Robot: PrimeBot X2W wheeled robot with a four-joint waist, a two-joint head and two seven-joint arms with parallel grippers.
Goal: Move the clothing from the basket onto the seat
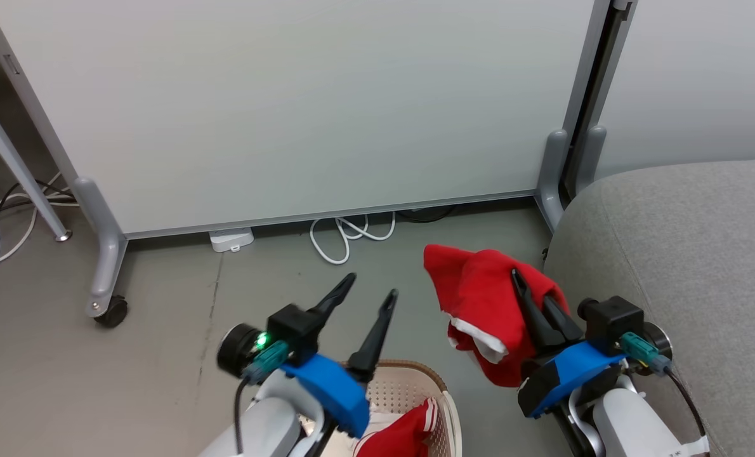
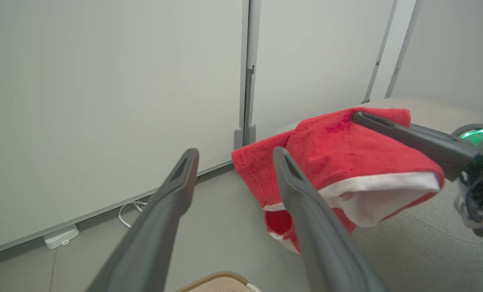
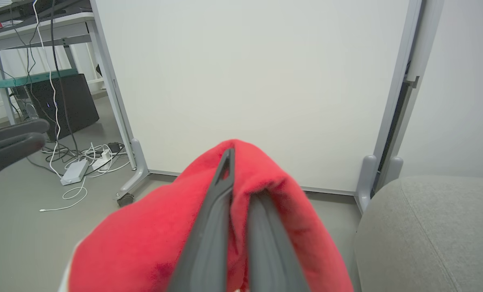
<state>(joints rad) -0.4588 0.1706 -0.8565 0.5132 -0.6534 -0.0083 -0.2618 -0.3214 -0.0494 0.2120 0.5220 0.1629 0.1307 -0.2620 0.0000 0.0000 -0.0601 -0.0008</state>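
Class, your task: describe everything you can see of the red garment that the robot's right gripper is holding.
The red garment is soft, fleecy-looking fabric with white trim along a lower edge. It hangs bunched and draped over the right gripper, whose jaws are shut on a fold near its top. It is up off the floor, above and to the right of the basket, close to the grey seat; whether it touches the seat's edge cannot be told.

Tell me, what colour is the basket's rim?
Brown, on the cream perforated plastic basket; head view shows it best.
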